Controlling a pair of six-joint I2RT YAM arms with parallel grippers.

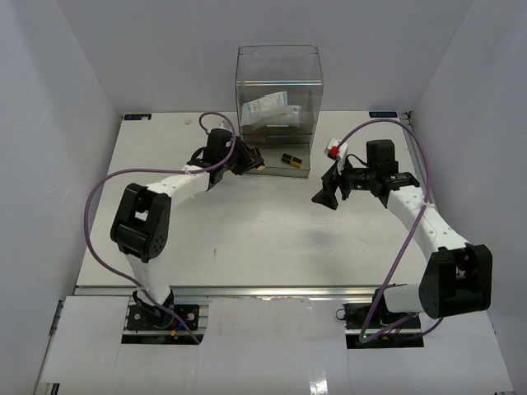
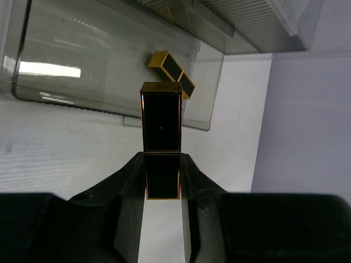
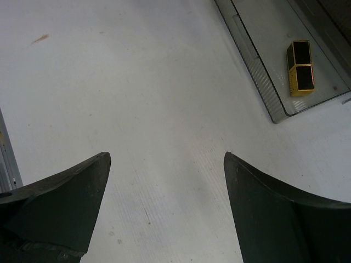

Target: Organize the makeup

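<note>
White walls (image 1: 66, 82) enclose the pale table (image 1: 247, 239); left fingers (image 2: 125, 189) clamp a black-gold tube (image 2: 160, 120), right fingers (image 3: 60, 203) gape empty.

Black-gold tube (image 2: 161, 118) in left tool (image 2: 162, 160); second tube (image 3: 301, 67) flat in tray (image 3: 262, 24).

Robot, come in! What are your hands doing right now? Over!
Left gripper shut on black-gold tube, at the clear drawer. Right gripper open, empty, over the table. Second tube lying in drawer. Nothing seen blocking. Over.

Bright even light, soft shadows
</note>
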